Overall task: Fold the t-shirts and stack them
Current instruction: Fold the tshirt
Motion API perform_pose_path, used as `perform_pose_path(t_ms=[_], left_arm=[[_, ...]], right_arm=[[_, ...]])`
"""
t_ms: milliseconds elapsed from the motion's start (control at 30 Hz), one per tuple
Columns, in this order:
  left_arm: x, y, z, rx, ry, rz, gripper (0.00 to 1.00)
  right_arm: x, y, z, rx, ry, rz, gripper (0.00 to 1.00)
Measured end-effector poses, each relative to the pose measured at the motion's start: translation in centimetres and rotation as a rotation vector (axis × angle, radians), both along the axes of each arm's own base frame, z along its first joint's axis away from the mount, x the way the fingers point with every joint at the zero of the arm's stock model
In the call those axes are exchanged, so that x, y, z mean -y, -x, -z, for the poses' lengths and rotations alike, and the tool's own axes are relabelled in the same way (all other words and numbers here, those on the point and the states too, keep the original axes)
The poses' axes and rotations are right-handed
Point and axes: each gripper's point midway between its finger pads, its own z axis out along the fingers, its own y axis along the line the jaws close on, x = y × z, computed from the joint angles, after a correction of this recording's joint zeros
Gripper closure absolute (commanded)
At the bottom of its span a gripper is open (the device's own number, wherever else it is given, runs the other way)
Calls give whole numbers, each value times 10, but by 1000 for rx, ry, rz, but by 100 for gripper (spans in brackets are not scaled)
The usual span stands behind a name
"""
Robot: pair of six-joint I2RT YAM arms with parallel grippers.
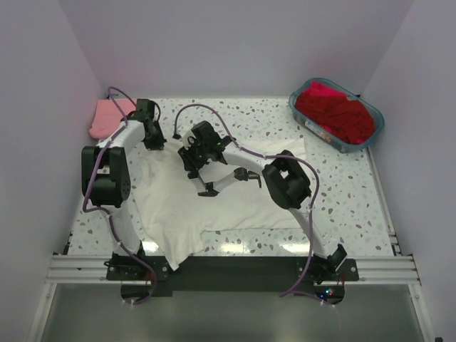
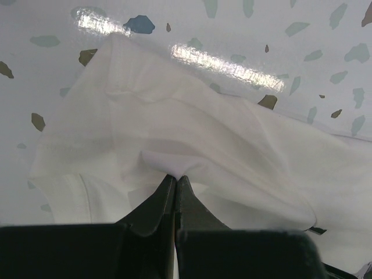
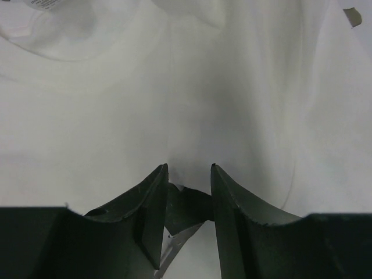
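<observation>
Left wrist view: left fingers (image 2: 163, 200) pinch the white shirt (image 2: 174, 116) closed; right fingers (image 3: 152, 197) narrowly parted, grip unclear. Lift both evenly.

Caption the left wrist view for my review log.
The left gripper, shut on a pinched fold of the white t-shirt over the speckled table.

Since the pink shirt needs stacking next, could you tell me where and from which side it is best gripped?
Probably the near end, from above and from the right. The pink shirt lies folded in the table's far-left corner with the wall close on its left, and that rounded end lies clear of the left arm.
</observation>
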Motion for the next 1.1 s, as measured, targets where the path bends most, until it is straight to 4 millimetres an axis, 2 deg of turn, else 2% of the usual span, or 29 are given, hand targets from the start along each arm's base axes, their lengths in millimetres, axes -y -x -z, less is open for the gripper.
perform_pose_path(t_ms=[333, 467, 500, 533, 667, 733, 967, 1100], left_arm=[[2, -3, -1, 12, 8, 3, 100], [2, -3, -1, 12, 8, 3, 100], [2, -3, -1, 12, 8, 2, 100], [2, -3, -1, 12, 8, 3, 100], [2, -3, -1, 12, 9, 1, 100], [2, -3, -1, 12, 10, 1, 100], [2, -1, 2, 11, 14, -3, 100], [2, 0, -7, 23, 14, -5, 100]], right_arm=[[-8, 6, 5, -32, -19, -27, 64], [-8, 8, 14, -45, -7, -30, 69], [-9, 8, 15, -43, -9, -31, 71], [-9, 7, 15, -43, -9, -30, 78], [-8, 7, 15, -40, -6, -29, 95], [-8, 7, 15, -39, -6, -31, 100], [-8, 7, 15, -37, -4, -34, 100], [-5, 10, 10, -38, 7, -46, 100]])
